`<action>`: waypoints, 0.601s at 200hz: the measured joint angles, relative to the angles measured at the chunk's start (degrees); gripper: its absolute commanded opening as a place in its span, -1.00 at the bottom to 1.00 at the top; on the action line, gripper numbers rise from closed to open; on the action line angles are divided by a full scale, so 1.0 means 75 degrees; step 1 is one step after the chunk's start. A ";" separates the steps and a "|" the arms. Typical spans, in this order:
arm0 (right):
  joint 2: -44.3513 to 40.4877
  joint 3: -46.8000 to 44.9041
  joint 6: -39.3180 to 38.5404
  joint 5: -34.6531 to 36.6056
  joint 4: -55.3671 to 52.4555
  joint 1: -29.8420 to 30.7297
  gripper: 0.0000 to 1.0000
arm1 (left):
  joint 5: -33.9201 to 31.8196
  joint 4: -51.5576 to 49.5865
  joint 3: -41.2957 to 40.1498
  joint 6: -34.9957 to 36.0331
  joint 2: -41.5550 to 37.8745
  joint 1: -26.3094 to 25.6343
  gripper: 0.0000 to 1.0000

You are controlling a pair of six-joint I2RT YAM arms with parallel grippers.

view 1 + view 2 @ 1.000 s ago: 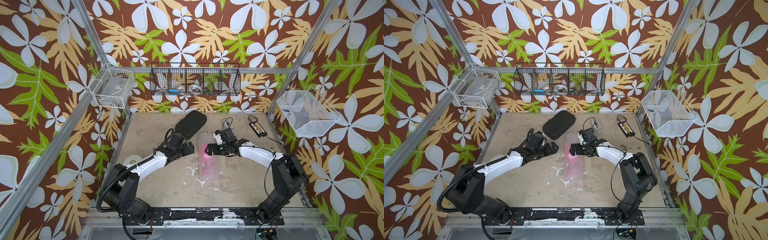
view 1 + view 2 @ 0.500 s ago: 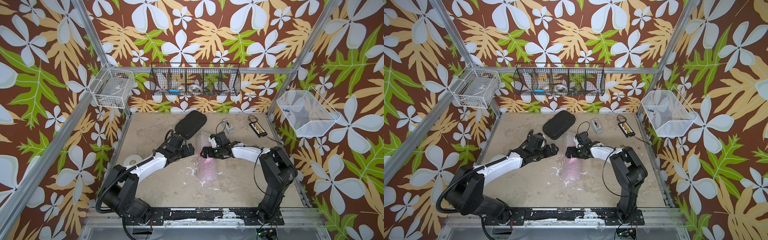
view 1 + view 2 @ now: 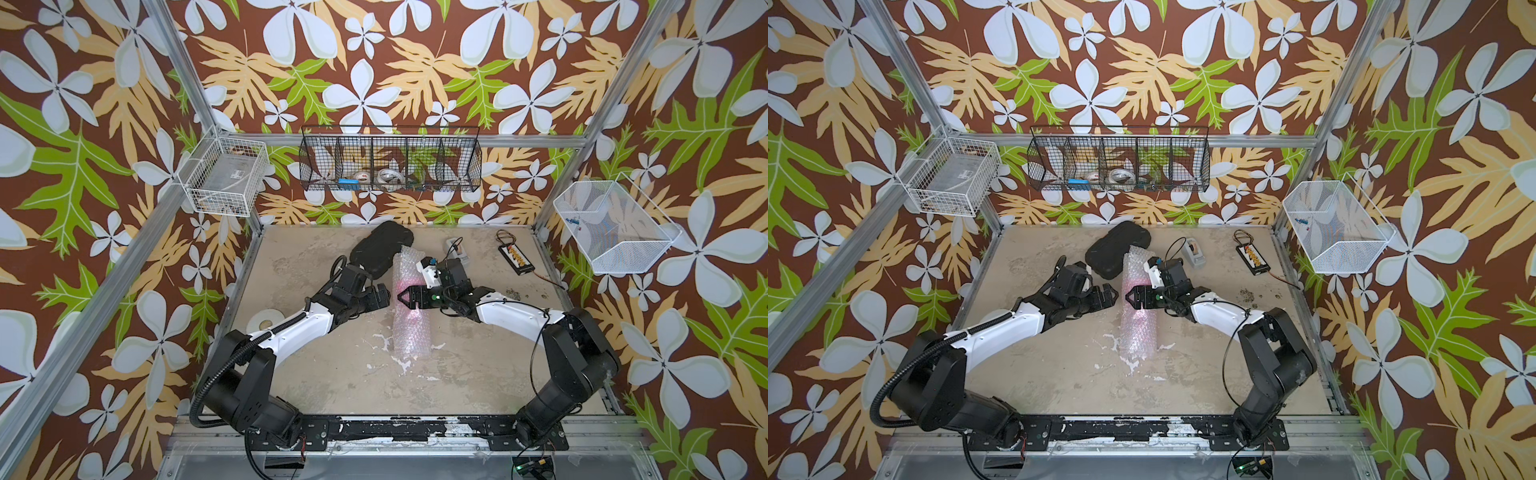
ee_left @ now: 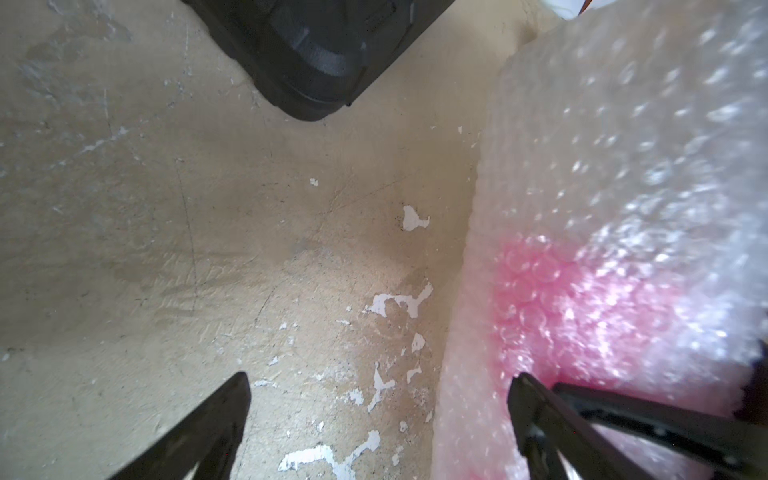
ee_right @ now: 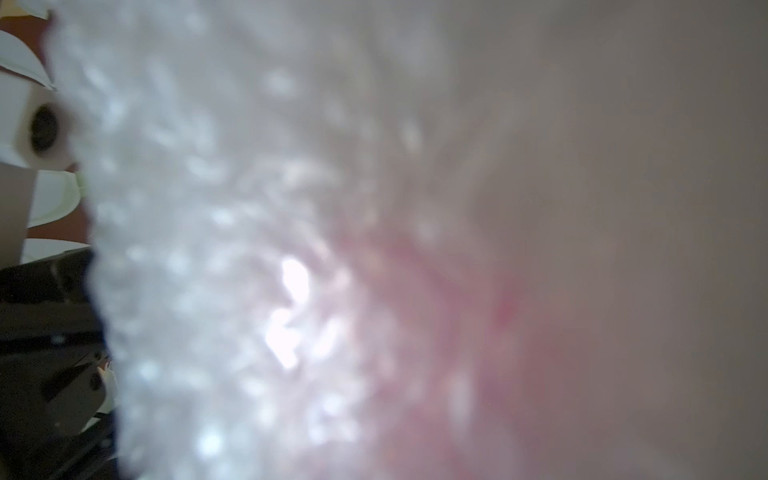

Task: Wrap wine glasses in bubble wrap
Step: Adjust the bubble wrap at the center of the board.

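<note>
**A:** Where is the goblet now?

**B:** Inside the bubble wrap (image 3: 412, 332). The sheet is rolled into a tube lying along the middle of the worktop (image 3: 324, 374), with its far end just beside the black case (image 3: 380, 245). The pink goblet (image 4: 561, 299) shows only as a glow through the plastic, about midway along the tube.

**A:** So the rolling is done?

**B:** Nearly, I'd judge. The glass looks covered all round, and this seems to be the step of pressing the roll down. I can't make out how the ends of the tube are finished.

**A:** And the arms?

**B:** The right fingers (image 3: 405, 296) lie across the top of the tube, right over the pink patch. I cannot tell whether they are spread or pinching the plastic. The top views don't show the gap between them, and the right wrist camera is filled with blurred bubbles. The left fingers (image 3: 383, 293) sit just beside the tube on its left, spread wide and holding nothing. In the left wrist view one tip is over bare worktop and the other is at the roll's edge.

**A:** What does the next move call for?

**B:** The loose edge has to be held down so the springy sheet doesn't unwind. Then the ends need folding in, or the roll needs fastening. The grey tape dispenser (image 3: 1194, 252) stands near, behind the right arm. The pressure should be light, because a round tube can roll sideways, and the left fingers are well placed to block that.
</note>
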 measured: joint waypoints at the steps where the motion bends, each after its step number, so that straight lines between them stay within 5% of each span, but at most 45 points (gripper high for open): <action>1: -0.0044 0.0000 -0.0017 0.0006 0.0003 0.0000 0.74 | -0.0003 -0.0003 0.0009 0.0003 -0.0012 0.0003 0.97; 48: -0.1781 -0.1075 -0.1043 0.1778 0.1064 0.0149 0.77 | -0.0245 -0.0067 0.0195 0.0198 -0.0347 0.0187 0.97; 120: -0.2841 -0.4191 -0.2766 0.5208 0.5342 0.1043 0.74 | -0.0449 -0.0096 0.0376 0.0219 -0.0242 0.0259 0.96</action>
